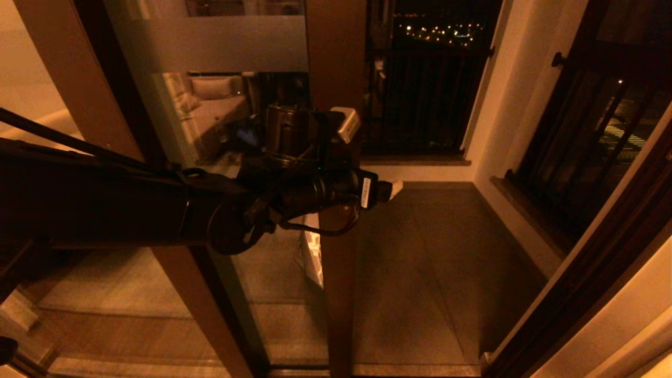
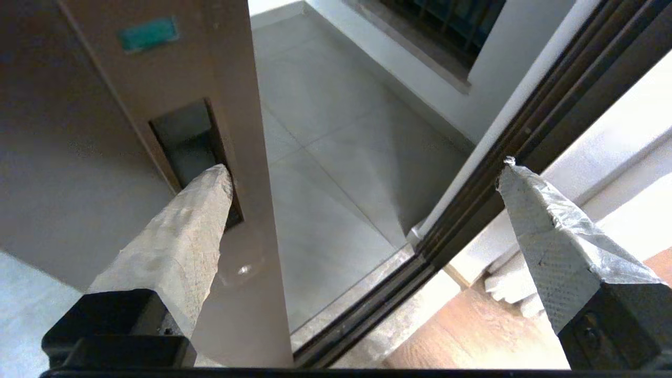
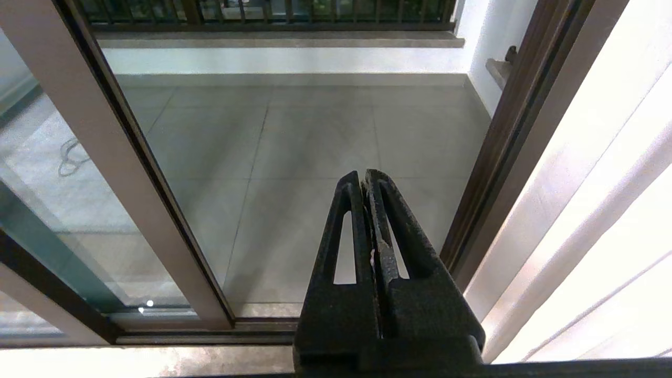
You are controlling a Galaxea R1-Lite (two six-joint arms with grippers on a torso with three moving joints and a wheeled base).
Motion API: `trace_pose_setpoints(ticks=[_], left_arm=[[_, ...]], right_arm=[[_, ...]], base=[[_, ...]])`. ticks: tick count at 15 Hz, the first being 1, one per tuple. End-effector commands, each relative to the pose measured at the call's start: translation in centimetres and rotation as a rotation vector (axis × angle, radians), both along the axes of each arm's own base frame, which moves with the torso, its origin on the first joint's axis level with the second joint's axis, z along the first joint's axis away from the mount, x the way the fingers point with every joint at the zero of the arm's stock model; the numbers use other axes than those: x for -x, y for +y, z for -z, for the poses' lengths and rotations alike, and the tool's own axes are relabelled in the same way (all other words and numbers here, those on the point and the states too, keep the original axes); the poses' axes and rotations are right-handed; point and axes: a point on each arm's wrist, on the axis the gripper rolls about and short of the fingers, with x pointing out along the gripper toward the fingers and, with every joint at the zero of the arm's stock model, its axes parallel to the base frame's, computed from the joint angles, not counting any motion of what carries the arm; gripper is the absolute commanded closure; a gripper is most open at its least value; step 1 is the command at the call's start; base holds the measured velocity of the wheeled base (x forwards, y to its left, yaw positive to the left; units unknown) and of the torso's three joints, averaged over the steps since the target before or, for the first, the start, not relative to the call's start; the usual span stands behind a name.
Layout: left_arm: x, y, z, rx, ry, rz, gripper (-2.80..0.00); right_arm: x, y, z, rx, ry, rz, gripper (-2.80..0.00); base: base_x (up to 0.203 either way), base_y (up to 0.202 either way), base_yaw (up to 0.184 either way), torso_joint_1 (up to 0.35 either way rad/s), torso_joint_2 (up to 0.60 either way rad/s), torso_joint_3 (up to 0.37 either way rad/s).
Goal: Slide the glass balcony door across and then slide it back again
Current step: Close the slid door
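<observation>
— Balcony tiles (image 1: 420,252) lie beyond our left gripper (image 2: 362,173); where's the glass balcony door (image 1: 336,79)?
— Brown-framed, frosted band; one finger (image 2: 199,210) of our wide-spread gripper sits in its recessed handle (image 2: 191,152); right gripper (image 3: 366,181) closed, empty.

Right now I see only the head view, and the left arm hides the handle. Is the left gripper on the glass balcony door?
Observer: Yes. The left wrist view shows one finger of the left gripper with its tip in the recessed handle of the glass balcony door.
Operator: And the second finger?
Observer: The second finger is far from the first, in free air past the door's edge. The gripper is open.
Operator: Where is the right gripper?
Observer: The right gripper is shut and empty. It points at the open doorway and touches nothing.
</observation>
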Motion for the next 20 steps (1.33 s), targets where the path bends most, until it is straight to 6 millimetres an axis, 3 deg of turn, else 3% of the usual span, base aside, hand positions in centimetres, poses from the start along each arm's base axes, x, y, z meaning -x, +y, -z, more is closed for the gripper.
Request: trace_pose_setpoints(ticks=[1,20], left_arm=[[-0.4,-0.3,0.2,0.001,0.000,0.002,-2.80],[-0.1,-3.6,0.6,0.014,-0.012,0.062,-2.80]], right_arm=[[0.0,0.0,0.0,0.000,0.000,-0.001,0.00],[0.0,0.0,0.0,0.000,0.000,-0.001,0.00]], base=[[0.000,0.000,0.000,0.000,0.00,0.000],[0.000,0.000,0.000,0.000,0.00,0.000]])
